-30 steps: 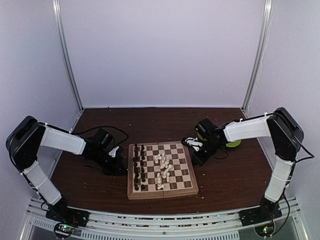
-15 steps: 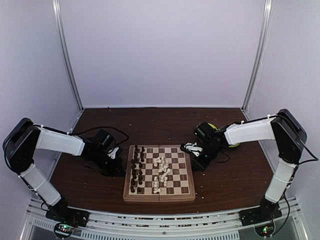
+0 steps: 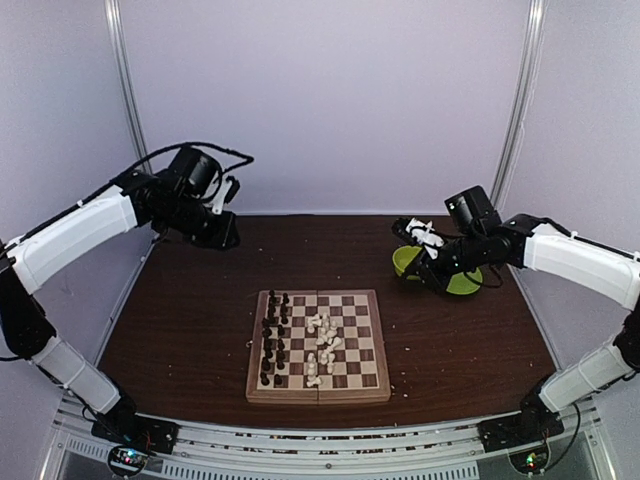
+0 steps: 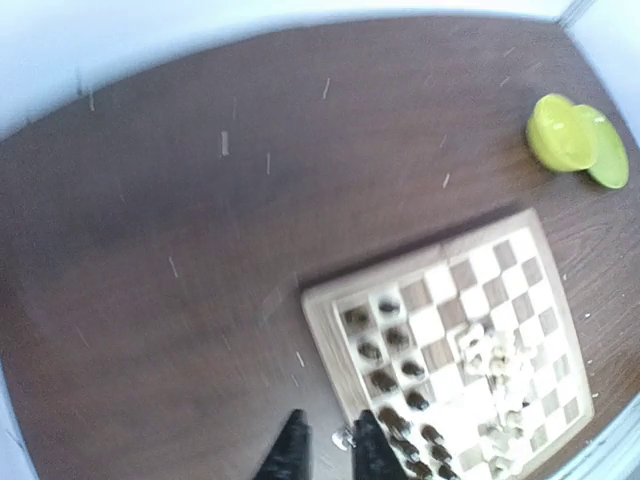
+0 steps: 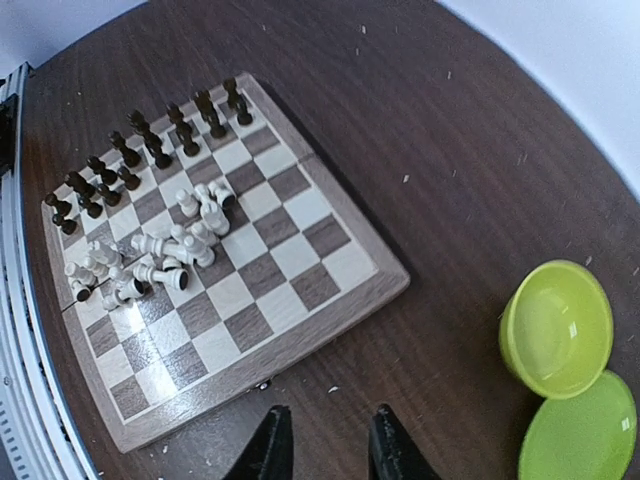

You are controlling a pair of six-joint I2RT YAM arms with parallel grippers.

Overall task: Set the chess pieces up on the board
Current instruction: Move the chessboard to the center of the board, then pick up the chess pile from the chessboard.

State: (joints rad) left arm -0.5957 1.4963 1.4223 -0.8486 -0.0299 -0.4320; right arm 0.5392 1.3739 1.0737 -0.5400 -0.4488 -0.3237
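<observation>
The board [image 3: 318, 382] lies flat in the middle of the table. Dark chess pieces [image 3: 275, 335] stand in its two left columns. White chess pieces [image 3: 324, 345] lie in a loose heap near its centre, several of them toppled. My left gripper [image 3: 226, 236] hangs high over the back left of the table, far from the board. In the left wrist view its fingers [image 4: 290, 455] stand slightly apart, open, with nothing between them. My right gripper [image 3: 432, 278] hovers by the green bowl [image 3: 408, 262]. In the right wrist view the right gripper [image 5: 330, 450] is open and empty, above bare table beside the board [image 5: 330, 310].
A green bowl [image 5: 557, 328] and a green plate [image 5: 580, 435] sit at the back right of the table. Small white crumbs [image 5: 331, 389] dot the dark wood near the board's edge. Walls and metal posts close in the back and both sides.
Both arms have lifted off the board's side edges, the left up to the back left, the right back toward the green bowl. Both grippers have opened. The board now lies squarer.
</observation>
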